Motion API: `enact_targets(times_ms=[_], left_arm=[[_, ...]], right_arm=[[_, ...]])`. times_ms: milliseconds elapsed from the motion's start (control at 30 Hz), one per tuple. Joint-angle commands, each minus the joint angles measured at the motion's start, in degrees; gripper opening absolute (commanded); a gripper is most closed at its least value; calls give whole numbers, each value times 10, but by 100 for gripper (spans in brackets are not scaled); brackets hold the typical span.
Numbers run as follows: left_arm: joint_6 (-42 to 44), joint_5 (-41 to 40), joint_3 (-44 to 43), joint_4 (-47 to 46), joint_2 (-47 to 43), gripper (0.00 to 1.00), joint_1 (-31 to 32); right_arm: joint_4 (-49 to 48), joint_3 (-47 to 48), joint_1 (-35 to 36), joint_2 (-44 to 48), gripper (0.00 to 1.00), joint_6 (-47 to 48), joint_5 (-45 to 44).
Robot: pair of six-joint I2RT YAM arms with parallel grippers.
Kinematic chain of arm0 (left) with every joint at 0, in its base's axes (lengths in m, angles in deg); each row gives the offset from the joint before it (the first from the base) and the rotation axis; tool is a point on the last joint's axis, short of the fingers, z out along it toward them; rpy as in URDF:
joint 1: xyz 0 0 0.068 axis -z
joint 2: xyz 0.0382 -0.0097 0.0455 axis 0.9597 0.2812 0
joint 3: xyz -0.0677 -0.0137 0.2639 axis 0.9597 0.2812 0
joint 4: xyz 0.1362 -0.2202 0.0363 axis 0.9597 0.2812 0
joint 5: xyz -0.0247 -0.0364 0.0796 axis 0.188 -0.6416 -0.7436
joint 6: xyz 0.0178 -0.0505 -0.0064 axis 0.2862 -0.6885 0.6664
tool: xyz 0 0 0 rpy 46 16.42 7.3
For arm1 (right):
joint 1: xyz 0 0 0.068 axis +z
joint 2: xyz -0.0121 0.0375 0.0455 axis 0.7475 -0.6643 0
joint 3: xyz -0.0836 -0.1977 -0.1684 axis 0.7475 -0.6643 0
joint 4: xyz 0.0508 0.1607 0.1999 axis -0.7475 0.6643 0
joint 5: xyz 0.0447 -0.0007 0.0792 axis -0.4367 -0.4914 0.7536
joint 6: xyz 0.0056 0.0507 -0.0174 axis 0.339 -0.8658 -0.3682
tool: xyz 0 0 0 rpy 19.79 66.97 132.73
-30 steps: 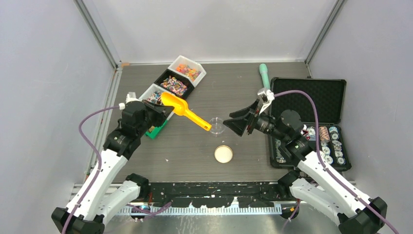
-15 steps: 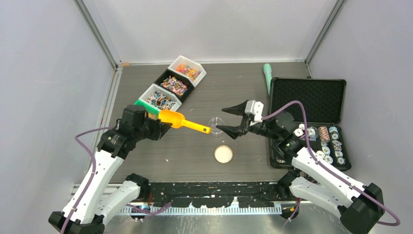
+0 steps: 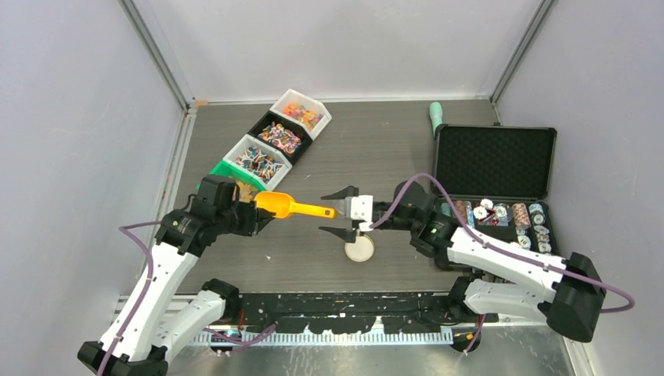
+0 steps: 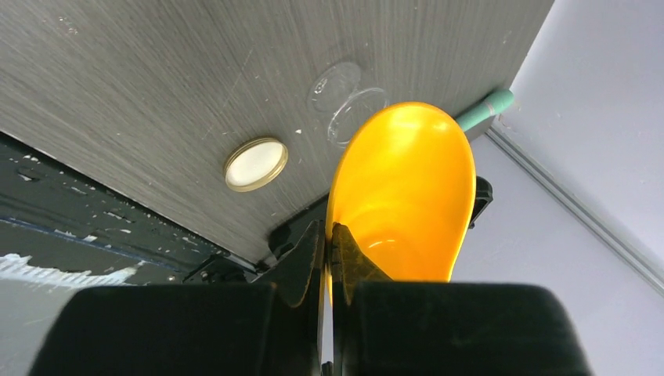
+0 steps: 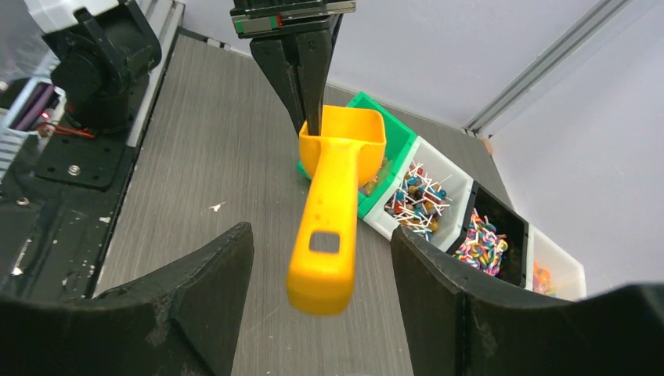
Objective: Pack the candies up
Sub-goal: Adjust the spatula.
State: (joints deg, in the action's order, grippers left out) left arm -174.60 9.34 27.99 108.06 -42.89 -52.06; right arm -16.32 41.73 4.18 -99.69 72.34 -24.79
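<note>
The left claw (image 3: 252,213) is clenched on the rim of the orange scoop (image 3: 291,207), holding it above the surface (image 3: 376,149) with its handle pointing toward 3 o'clock. The right claw (image 3: 324,212) is released, its jaws spread wide at either side of the handle's end; whether they touch it cannot be told. The candies (image 3: 279,137) lie in a diagonal row of bins at 11 o'clock on the surface: a green bin (image 3: 221,166) just behind the scoop's bowl, then a white, a black and another white one. A round gold-rimmed lid (image 3: 359,247) lies at 6 o'clock from the right claw. An open black case (image 3: 495,157) holding poker chips (image 3: 521,215) sits at 3 o'clock.
</note>
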Motion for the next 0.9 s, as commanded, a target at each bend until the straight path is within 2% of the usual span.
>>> enact_targets(times_ms=[0,500,567,767,800,867], left_arm=[[-22,1,-4,23,-11,0,-2],[-48,-1,3,61,-24,0,-2],[-48,0,6,58,-23,0,-2],[-48,-5,7,62,-26,0,-2],[-47,-8,8,60,-27,2,-2],[-47,-19,8,60,-30,18,-2]], right_arm=[[-14,52,38,-40,68,71,-77],[-58,83,80,-114,47,86,-113],[-62,84,81,-117,41,84,-116],[-84,77,83,-117,14,64,-119],[-84,77,83,-116,9,61,-120],[-84,76,83,-114,2,48,-125]])
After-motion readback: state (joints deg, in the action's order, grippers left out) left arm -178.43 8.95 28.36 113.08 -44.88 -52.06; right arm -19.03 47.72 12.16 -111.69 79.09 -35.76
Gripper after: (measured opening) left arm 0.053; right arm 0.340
